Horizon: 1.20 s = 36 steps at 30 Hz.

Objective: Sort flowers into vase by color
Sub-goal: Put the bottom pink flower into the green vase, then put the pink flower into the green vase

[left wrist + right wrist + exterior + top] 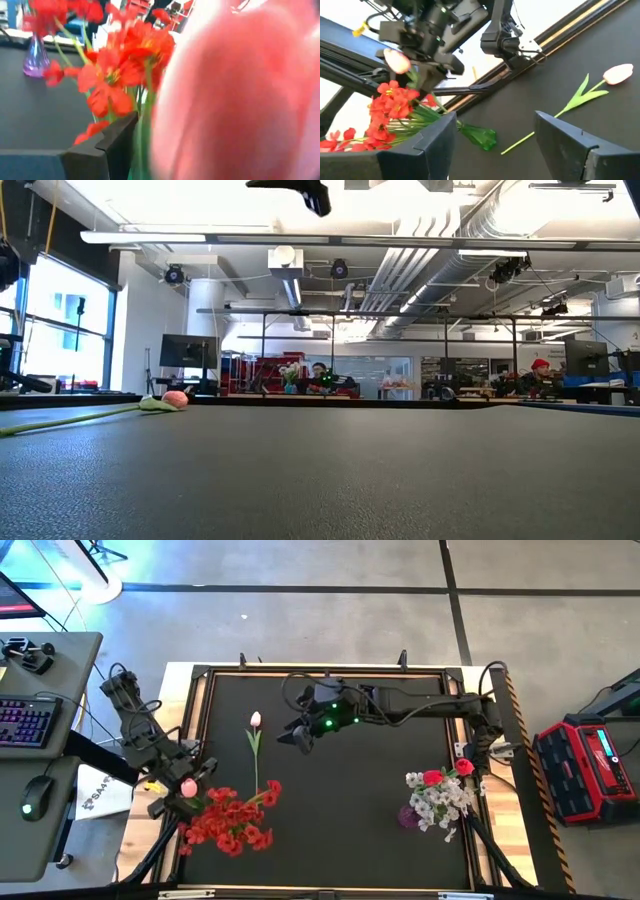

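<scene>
My left gripper (186,786) hung over the red flowers (230,818) at the table's (340,830) left edge, a pink tulip bud (188,787) between its parted jaws. My right gripper (298,737) hovered open near another tulip (255,720) lying flat.

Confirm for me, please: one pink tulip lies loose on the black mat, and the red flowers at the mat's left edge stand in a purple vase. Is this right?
Not quite. The vase holding the red flowers is green and stands upright; the right wrist view shows it. The purple vase is on the right side, with white and red-pink flowers. The pink tulip does lie loose on the black mat.
</scene>
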Available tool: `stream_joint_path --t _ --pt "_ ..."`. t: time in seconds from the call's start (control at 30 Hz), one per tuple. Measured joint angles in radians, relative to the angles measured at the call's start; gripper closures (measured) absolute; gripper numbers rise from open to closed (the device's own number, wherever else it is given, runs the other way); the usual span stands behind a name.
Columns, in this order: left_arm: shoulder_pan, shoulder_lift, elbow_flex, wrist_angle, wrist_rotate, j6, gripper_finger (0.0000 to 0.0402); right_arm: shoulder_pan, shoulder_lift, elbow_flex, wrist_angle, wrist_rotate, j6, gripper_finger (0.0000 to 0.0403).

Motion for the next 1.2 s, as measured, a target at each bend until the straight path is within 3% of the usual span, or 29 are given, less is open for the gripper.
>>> stream_joint_path --t 0.17,0.4,0.53,0.6,0.7,0.83,0.97,1.2 --pt "0.0 0.002 0.071 0.001 -0.023 0.062 0.017 0.0 0.0 0.0 -0.005 0.013 0.025 0.0153" --pt "0.001 0.023 0.159 0.002 -0.082 0.113 0.017 0.0 0.004 0.0 -0.088 0.115 0.115 0.0153" --pt "0.001 0.027 0.207 -0.003 -0.266 0.102 0.017 0.0 0.013 0.0 -0.088 0.147 0.145 0.0153" --pt "0.001 0.027 0.239 -0.033 -0.412 0.06 0.017 -0.006 0.018 0.0 -0.086 0.148 0.165 0.0153" --pt "0.008 0.027 0.295 -0.184 -0.646 -0.049 0.0175 -0.008 0.022 0.0 -0.096 0.134 0.183 0.0153" --pt "0.062 0.031 0.348 -0.417 -0.76 -0.277 0.0187 -0.008 0.018 0.0 -0.095 0.128 0.166 0.0153" --pt "0.158 0.04 0.349 -0.572 -0.74 -0.492 0.0197 -0.017 0.011 0.0 -0.096 0.113 0.149 0.0153" --pt "0.382 0.121 0.349 -0.7 -0.536 -0.643 0.0202 -0.07 0.01 0.0 -0.112 -0.003 0.165 0.0153"
